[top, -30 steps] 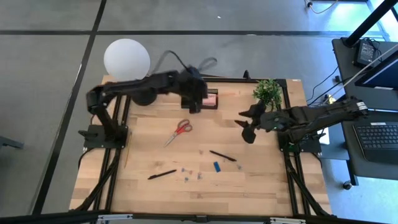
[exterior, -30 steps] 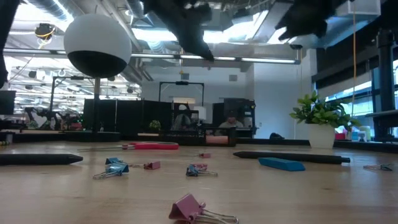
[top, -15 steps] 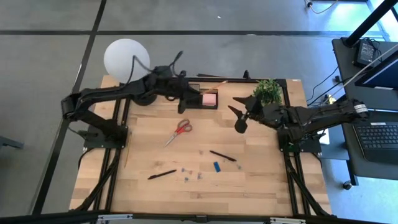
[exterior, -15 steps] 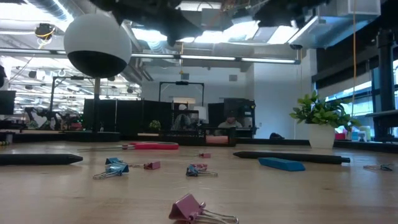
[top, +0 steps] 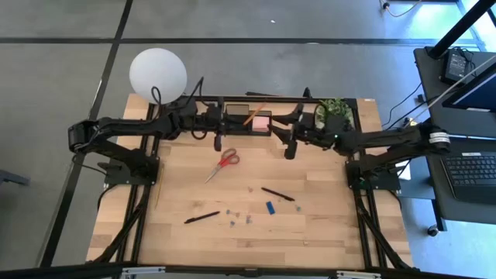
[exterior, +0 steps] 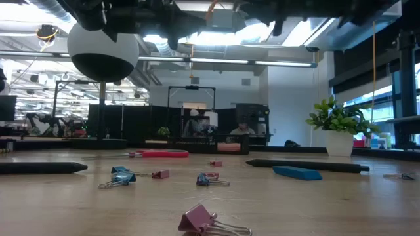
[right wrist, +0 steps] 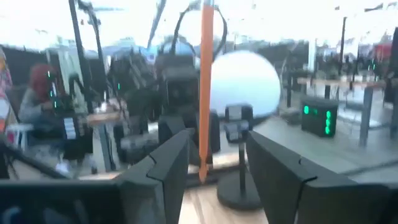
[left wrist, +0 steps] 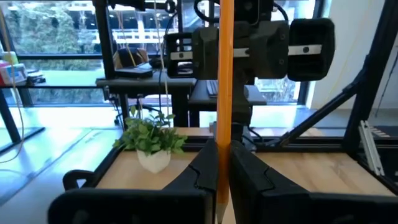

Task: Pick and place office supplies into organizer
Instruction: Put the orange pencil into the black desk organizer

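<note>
My left gripper (left wrist: 219, 177) is shut on a thin orange pencil (left wrist: 224, 74), held high over the black organizer (top: 236, 122) at the table's far edge. A pink sticky-note pad (top: 262, 122) sits in the organizer. My right gripper (right wrist: 214, 155) faces the left one from the right. It is open, and the pencil (right wrist: 205, 93) shows in the gap ahead of its fingers, touching neither. On the table lie red scissors (top: 226, 161), two black pens (top: 203, 218) (top: 277, 194), a blue block (top: 270, 208) and small clips (top: 232, 213). My left gripper pinches the pencil's shaft near its lower end (left wrist: 219, 163) between its two fingers. The fingers are level, come from the table's left and lie across the pencil. The pencil is lifted clear and stands roughly upright, most of its length above the fingers.
A white globe lamp (top: 157, 74) stands at the far left corner and a potted plant (top: 333, 115) at the far right, close behind my right arm. People and desks show in the room beyond the table.
My left gripper has drawn back toward the table's left and tipped from pointing down to level. My right gripper has gone left toward the organizer and tipped up to level, so the two now face each other above it.
</note>
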